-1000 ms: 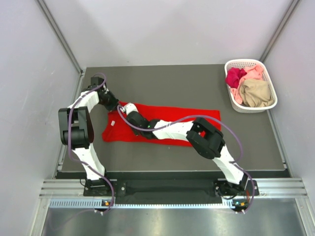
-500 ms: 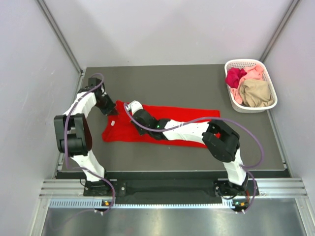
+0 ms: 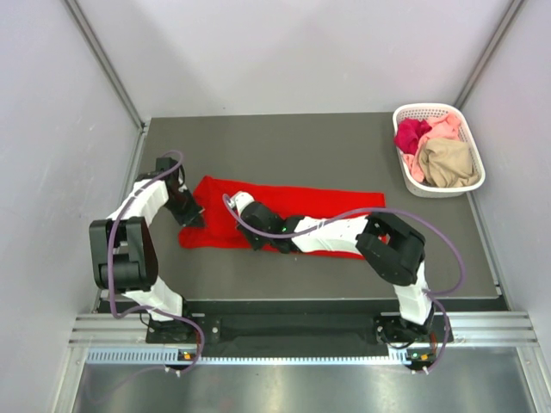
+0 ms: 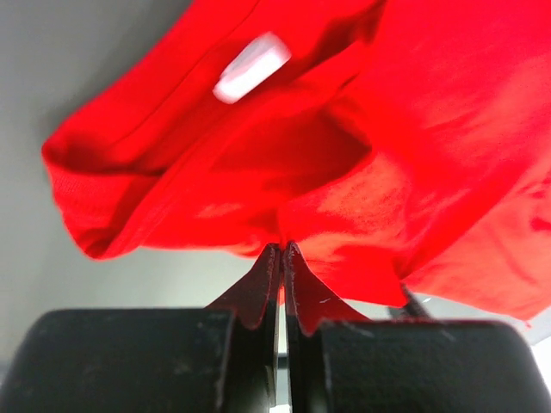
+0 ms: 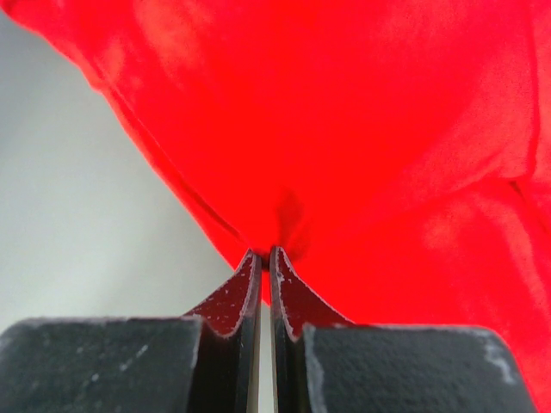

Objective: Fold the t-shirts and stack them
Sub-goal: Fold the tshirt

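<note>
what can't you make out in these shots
1. Top view: the right arm lies across the red t-shirt, so any folds under it are hidden.
2. Left wrist view: the white neck label is blurred, and no print is readable.
3. Top view: the shirts bunched in the basket cover each other, so their count is unclear.
4. Both wrist views: the frame edges cut off the shirt.

Even, bright overhead light, shadows faint; both wrist views soft — the bright red cloth t-shirt (image 4: 413, 129) oversaturated, its small white neck label (image 4: 250, 66) blurred.
</note>
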Motion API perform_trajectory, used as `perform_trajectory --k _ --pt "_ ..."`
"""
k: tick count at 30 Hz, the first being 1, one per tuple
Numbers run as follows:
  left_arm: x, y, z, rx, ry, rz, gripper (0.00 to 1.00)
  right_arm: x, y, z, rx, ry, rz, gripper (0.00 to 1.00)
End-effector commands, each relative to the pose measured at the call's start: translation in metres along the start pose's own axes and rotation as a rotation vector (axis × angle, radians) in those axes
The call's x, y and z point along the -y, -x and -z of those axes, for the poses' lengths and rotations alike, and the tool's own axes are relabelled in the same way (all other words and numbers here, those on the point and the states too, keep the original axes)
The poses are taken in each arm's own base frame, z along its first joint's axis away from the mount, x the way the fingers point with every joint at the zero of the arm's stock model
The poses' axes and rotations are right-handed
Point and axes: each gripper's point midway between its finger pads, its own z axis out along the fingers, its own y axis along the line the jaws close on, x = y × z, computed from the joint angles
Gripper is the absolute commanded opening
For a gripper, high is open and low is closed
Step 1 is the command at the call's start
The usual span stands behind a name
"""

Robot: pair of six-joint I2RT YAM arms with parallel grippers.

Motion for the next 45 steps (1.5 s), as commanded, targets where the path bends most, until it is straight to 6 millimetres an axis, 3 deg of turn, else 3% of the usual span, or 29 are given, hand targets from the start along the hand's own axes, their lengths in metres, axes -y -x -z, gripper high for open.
perform_trajectory --k 1,6,7,10,11,13,14,16,18,22,23,28,33,35,37,42,45 --pt "-0.012 -0.01 0.006 0.015 0.041 0.0 0.05 -0.018 0.024 0.02 0.075 0.063 0.003 0.0" --pt "-0.021 -0.017 -0.002 -0.01 0.073 0.017 0.15 -0.015 0.011 0.023 0.055 0.05 0.009 0.03" --pt "-0.021 -0.016 -0.002 -0.005 0.077 0.016 0.19 -0.015 0.011 0.023 0.054 0.051 0.006 0.1" --pt "-0.017 0.0 0.008 0.049 0.09 0.004 0.31 -0.018 0.014 0.026 0.06 0.064 -0.009 0.21" --pt "-0.011 0.016 0.015 0.094 0.094 -0.002 0.35 -0.02 0.02 0.031 0.073 0.077 -0.018 0.25" --pt "-0.007 0.03 0.025 0.118 0.109 -0.003 0.39 -0.023 0.028 0.038 0.085 0.09 -0.032 0.32" --pt "0.003 0.047 0.033 0.153 0.103 -0.006 0.39 -0.022 0.031 0.044 0.088 0.087 -0.047 0.33" --pt "0.009 0.061 0.037 0.186 0.102 0.001 0.4 -0.02 0.038 0.051 0.097 0.087 -0.06 0.35" --pt "0.038 0.079 0.042 0.236 -0.022 -0.035 0.41 -0.014 0.042 0.058 0.097 0.077 -0.085 0.35" --pt "0.069 0.098 0.03 0.244 -0.156 -0.099 0.41 0.005 0.048 0.06 0.105 0.028 -0.14 0.36" --pt "0.071 0.103 0.019 0.224 -0.158 -0.105 0.4 0.011 0.051 0.06 0.112 0.014 -0.16 0.35" --pt "0.079 0.12 -0.021 0.175 -0.179 -0.152 0.39 0.071 0.057 0.051 0.124 -0.128 -0.295 0.33" --pt "0.09 0.142 -0.039 0.18 -0.205 -0.174 0.4 0.14 0.053 0.048 0.133 -0.257 -0.388 0.33" --pt "0.093 0.147 -0.043 0.187 -0.213 -0.173 0.4 0.161 0.044 0.045 0.133 -0.291 -0.405 0.33" --pt "0.093 0.153 -0.047 0.209 -0.207 -0.166 0.4 0.195 0.036 0.046 0.124 -0.36 -0.441 0.32" --pt "0.067 0.164 -0.066 0.226 -0.057 -0.105 0.4 0.269 -0.005 0.054 0.057 -0.539 -0.563 0.29" --pt "0.055 0.162 -0.078 0.2 -0.013 -0.071 0.39 0.295 -0.033 0.059 0.007 -0.617 -0.624 0.28"
